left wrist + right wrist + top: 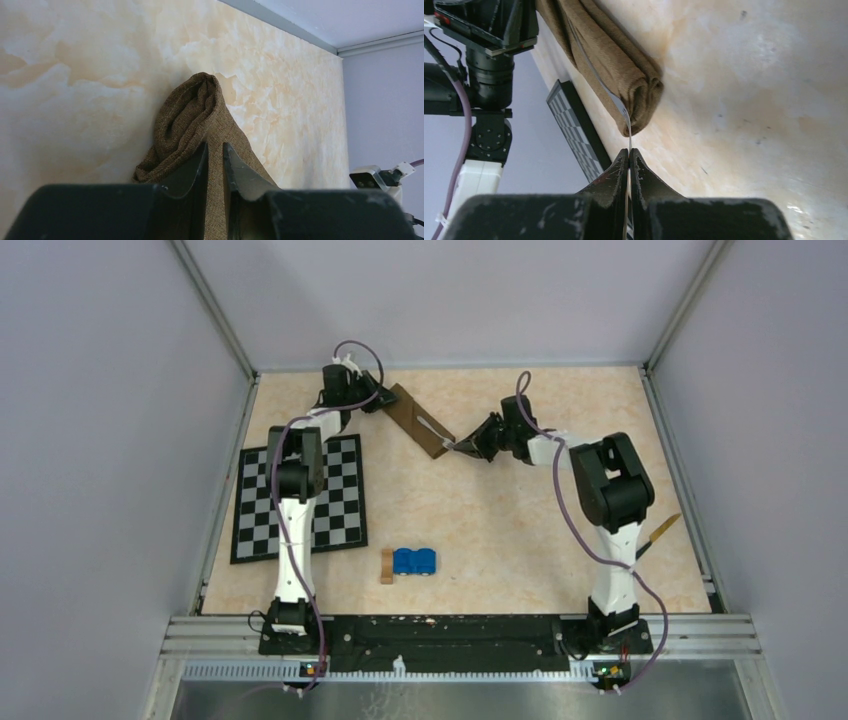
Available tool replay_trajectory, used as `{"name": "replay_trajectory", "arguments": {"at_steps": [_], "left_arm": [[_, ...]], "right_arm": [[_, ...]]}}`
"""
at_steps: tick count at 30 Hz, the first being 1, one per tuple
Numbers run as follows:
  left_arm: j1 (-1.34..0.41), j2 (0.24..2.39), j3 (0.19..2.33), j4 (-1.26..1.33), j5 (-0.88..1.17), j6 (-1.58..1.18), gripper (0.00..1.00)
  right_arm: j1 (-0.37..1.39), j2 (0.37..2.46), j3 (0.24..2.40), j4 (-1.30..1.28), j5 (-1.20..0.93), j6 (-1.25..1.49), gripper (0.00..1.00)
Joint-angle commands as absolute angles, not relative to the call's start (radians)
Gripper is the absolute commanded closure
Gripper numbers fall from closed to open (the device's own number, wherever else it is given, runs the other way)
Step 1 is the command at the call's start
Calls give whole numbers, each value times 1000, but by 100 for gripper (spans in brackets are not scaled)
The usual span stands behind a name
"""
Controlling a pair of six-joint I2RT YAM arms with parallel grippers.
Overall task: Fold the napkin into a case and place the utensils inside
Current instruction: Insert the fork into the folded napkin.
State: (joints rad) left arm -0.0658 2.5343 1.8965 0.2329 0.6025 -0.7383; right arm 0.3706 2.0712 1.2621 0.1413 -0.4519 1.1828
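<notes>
Our left gripper point(215, 150) pinches the long narrow dark brown cloth case point(408, 410), far-centre on the beige table point(520, 530); our right gripper point(629, 152), tight on a thin silver utensil point(616, 102), may snag its folds.

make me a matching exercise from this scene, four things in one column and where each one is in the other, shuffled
Things
1. case
2. silver utensil
3. checkered mat
4. blue object

Places
A. beside the tan wooden block, toward the near edge
B. pinched between the right fingers
C. one end pinched by the left fingers
D. lying flat on the left side of the table

Pairs: 1-C, 2-B, 3-D, 4-A
</notes>
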Motion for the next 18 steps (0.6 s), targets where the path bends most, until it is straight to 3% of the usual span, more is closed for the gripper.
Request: {"name": "replay_trajectory", "arguments": {"at_steps": [1, 8, 18], "left_arm": [[-60, 2546, 1913, 273, 582, -732, 78], [-64, 2545, 1885, 280, 592, -726, 78], [-56, 2437, 1884, 282, 595, -692, 56]], "right_arm": [[394, 2095, 1393, 72, -422, 1202, 100], [417, 2099, 1442, 43, -407, 1196, 100], [415, 2104, 1449, 23, -387, 1191, 100]]}}
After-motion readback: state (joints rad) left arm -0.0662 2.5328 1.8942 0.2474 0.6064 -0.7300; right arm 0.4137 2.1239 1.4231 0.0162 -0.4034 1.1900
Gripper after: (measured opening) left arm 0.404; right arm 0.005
